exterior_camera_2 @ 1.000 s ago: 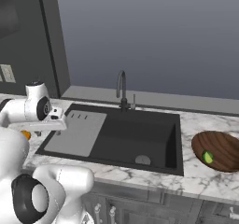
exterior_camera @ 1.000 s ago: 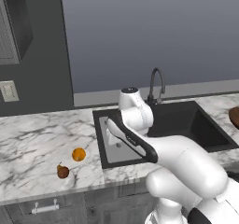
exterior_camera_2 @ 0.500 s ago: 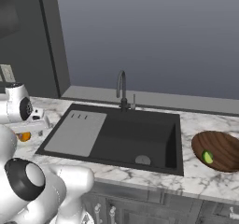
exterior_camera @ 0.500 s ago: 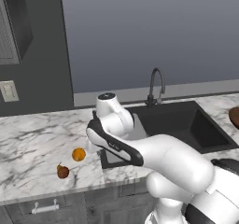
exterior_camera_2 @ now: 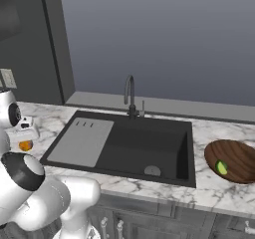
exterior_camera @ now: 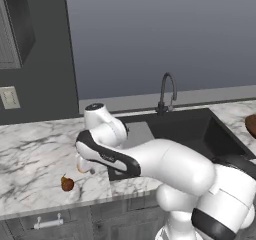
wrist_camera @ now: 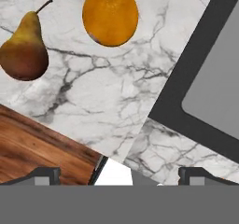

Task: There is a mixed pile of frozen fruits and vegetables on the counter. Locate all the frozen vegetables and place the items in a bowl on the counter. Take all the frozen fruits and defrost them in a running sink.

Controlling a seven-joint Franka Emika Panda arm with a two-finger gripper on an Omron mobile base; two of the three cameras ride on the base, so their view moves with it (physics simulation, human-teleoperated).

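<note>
end effector over the left stretch of the surface, pointing down, finger tips set wide apart with nothing between them. below it, bare marble.

hand view: orange ball and brown stemmed fruit lie side by side on the marble, near each other, not touching. both sit ahead of the finger tips, well clear of them. the fruit's thin stem points away from its fat end. dark rim of the sink and its grey drainboard run along one side of this view.

left base view: brown stemmed fruit near the front edge of the surface, left of the sink. orange ball just beside it, mostly hidden under the arm's wrist.

right base view: orange ball peeks out beside the wrist, left of the drainboard. sink basin dark, arched tap behind it. whether water runs, cannot tell.

bowl on the surface to the right of the sink, well apart from the fruits. inside it a dark green ball; a pale yellow-green bit seems to sit against it, too small to be sure.
</note>
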